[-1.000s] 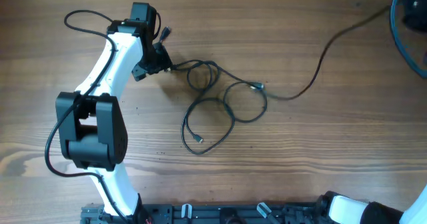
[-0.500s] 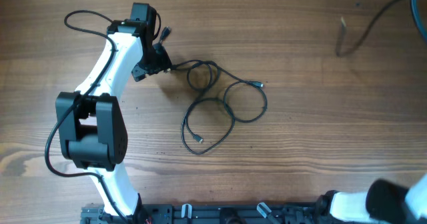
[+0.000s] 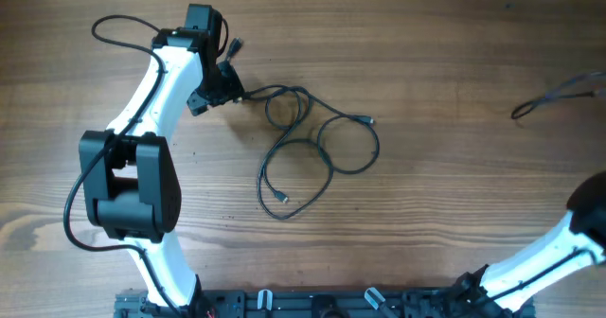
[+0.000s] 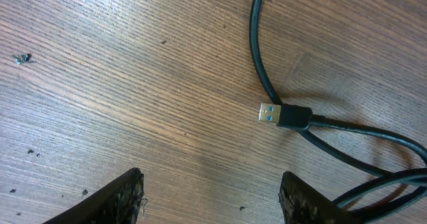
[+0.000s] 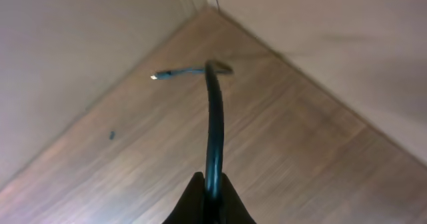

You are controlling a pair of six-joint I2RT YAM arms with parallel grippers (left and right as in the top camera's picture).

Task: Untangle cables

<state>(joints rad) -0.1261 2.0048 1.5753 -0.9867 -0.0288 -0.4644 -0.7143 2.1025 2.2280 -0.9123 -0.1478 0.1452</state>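
Observation:
A tangle of thin black cables point(image 3: 308, 148) lies in loose loops at the table's middle, with small plugs at the ends. My left gripper point(image 3: 222, 83) is just left of the tangle. In the left wrist view it point(image 4: 213, 191) is open and empty above bare wood, with a blue-tongued USB plug point(image 4: 283, 115) a little beyond the fingertips. My right gripper point(image 5: 210, 184) is shut on a separate black cable point(image 5: 213, 117), which runs up to a small plug end point(image 5: 172, 73). That cable's free end point(image 3: 554, 93) lies at the far right of the overhead view, apart from the tangle.
The white left arm point(image 3: 142, 148) reaches over the table's left side, with its own thick wire point(image 3: 114, 29) looping at the upper left. The right arm point(image 3: 559, 256) enters at the bottom right corner. A black rail point(image 3: 312, 304) runs along the front edge.
The cable held by the right gripper has been drawn right, away from the tangle; its free end went from beside the middle loops to the far right. The right arm swung. The left arm stayed still.

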